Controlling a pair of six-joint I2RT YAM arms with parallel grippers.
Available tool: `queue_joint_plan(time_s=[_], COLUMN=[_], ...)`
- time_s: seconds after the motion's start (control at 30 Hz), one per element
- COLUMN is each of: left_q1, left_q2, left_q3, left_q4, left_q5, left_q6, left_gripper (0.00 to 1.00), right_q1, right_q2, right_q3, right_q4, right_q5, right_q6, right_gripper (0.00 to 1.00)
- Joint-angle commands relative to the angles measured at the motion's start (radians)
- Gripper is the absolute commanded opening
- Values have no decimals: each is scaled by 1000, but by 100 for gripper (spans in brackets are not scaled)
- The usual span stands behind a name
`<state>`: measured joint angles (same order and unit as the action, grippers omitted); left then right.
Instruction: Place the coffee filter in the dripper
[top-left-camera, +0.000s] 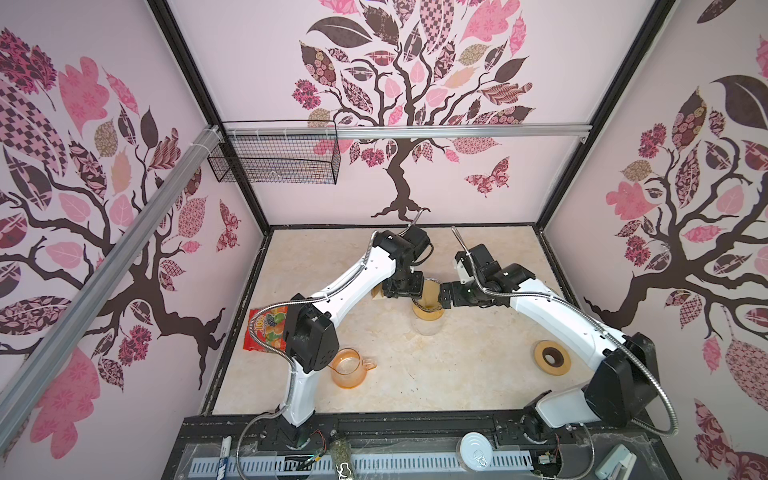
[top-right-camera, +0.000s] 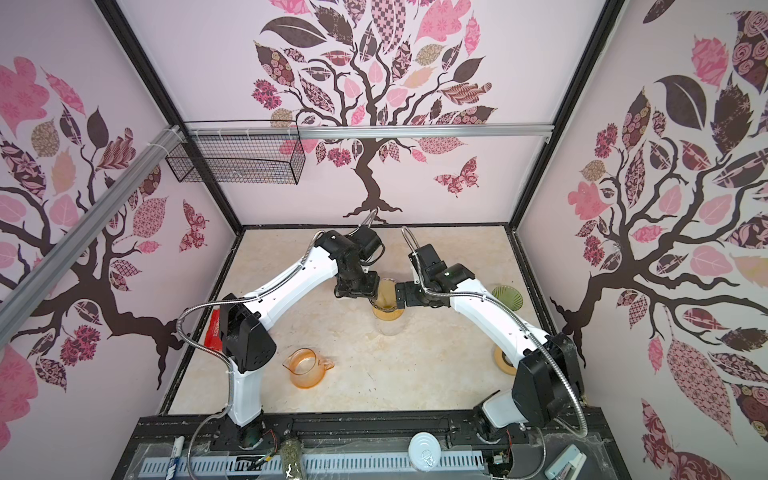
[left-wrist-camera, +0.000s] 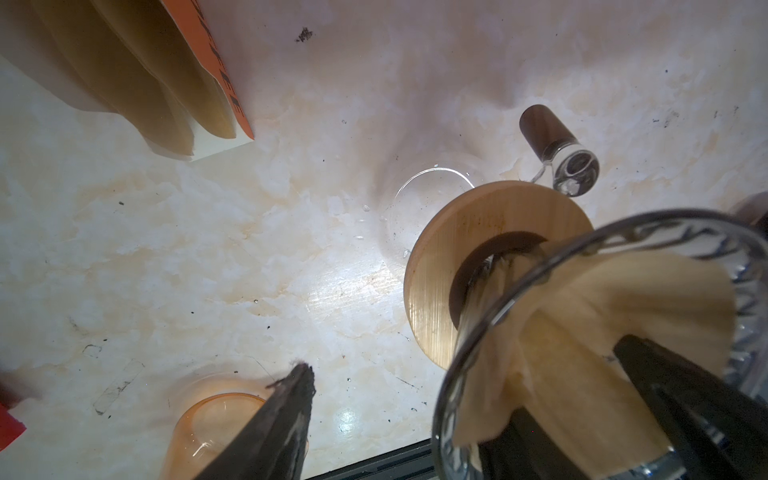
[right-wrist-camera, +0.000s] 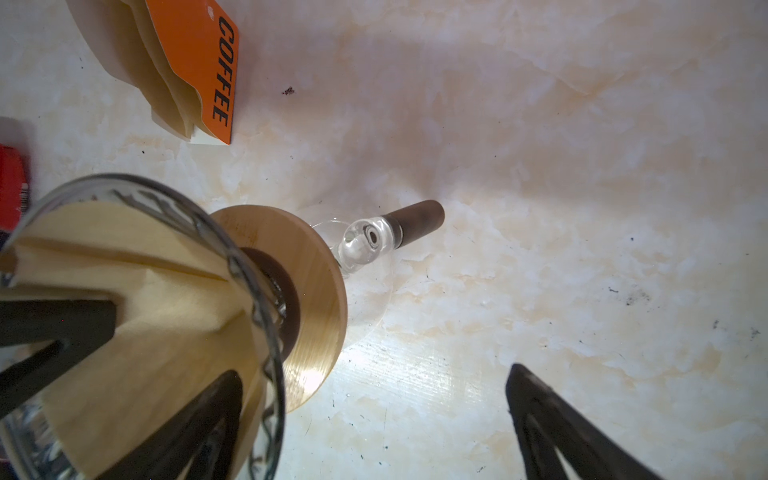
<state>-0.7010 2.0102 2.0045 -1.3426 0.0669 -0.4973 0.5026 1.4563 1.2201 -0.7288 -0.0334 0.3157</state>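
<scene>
Paper filter (left-wrist-camera: 623, 299) sits inside the glass dripper (left-wrist-camera: 748, 340), point downward, midway between my arms. Left gripper (left-wrist-camera: 463, 353) and right gripper (right-wrist-camera: 374, 370) both stand open, one finger each inside the cone, gripping nothing.

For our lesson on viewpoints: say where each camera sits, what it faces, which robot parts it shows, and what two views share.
Both top views: high in front, looking down into the booth; left arm and right arm show.
Left wrist: behind the left pincer, facing the table; its fingers show.
Right wrist: behind the right pincer, facing the table; its fingers show.
Shared: both wrist views show the coffee filter inside the dripper.
</scene>
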Motion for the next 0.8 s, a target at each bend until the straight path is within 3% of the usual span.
queue_joint_plan(time_s=[0.0, 0.17, 0.43, 0.77], left_q1=[25, 49, 14, -9], left_q2=[-36, -78, -87, 0], left_q3=[-4, 0, 51, 106], left_q4=[-10, 12, 36, 6], left_q5=[-7, 8, 1, -52], left_q6=[-6, -26, -3, 7], left_gripper=[63, 65, 83, 83], right_q1=[1, 2, 2, 2], right_q2=[31, 33, 35, 34], right_q3=[-8, -8, -9, -4], right_q4=[-26, -26, -26, -29], right_q5=[38, 33, 33, 32], right_q6=[-19, -19, -18, -18], right_gripper=[100, 100, 100, 100])
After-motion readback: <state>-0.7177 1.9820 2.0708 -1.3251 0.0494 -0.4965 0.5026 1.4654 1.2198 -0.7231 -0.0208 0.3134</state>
